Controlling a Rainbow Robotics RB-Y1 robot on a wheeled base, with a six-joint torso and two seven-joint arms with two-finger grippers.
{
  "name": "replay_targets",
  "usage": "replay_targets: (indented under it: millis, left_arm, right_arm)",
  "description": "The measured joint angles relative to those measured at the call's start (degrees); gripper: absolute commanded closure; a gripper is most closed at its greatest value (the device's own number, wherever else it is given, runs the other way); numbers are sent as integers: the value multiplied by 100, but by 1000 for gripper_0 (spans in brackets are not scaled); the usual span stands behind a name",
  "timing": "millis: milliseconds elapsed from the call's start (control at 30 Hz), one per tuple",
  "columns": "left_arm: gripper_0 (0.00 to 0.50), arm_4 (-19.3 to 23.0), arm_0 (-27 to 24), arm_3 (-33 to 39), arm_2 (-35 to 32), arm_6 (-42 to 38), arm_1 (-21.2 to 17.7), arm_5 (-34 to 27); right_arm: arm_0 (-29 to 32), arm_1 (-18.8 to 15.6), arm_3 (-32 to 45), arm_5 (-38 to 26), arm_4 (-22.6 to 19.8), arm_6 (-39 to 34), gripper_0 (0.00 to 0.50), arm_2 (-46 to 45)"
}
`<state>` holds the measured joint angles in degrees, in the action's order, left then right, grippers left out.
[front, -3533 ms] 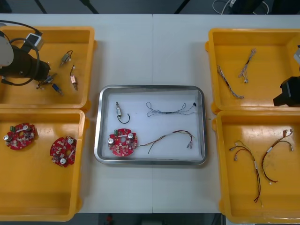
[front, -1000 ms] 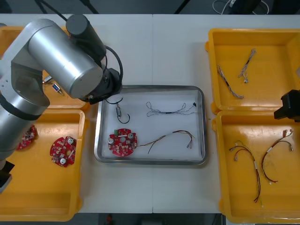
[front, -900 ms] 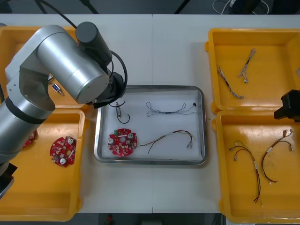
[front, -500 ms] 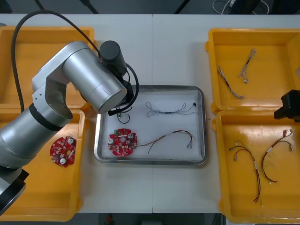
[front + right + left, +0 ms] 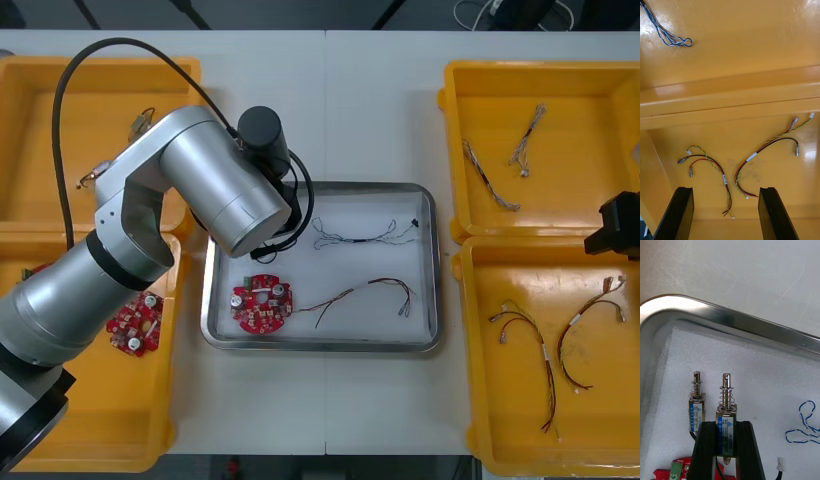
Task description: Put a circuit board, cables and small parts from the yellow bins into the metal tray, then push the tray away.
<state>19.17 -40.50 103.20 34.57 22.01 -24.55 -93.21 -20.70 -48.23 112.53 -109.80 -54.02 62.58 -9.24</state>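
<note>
White foam lines the tray where left jaws pinch a small metal part; right jaws spread over a bin.

We see the tray at the middle of the table, two bins on each side: the left far bin holds parts, the left near bin two boards, the right far bin two cables and the right near bin two more. In the tray a third board lies near left, a near cable runs right from it, a far cable lies behind that, and a loose part lies toward the far left corner. The left gripper holds a part just beside the loose part, between it and the far cable; the right gripper hangs where the two right bins meet.
</note>
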Motion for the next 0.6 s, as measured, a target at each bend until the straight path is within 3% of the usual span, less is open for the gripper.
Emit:
replay_targets:
  millis: [367,467,600]
  left_arm:
    - [488,-175,168,-10,105,-176,0,433]
    - [463,-205,177,-13,137,-176,1,433]
    - [379,-240,179,-18,138,-176,1,434]
  right_arm:
    - [0,0,0,0,0,0,0,0]
    - [0,0,0,0,0,0,0,0]
    - [0,0,0,0,0,0,0,0]
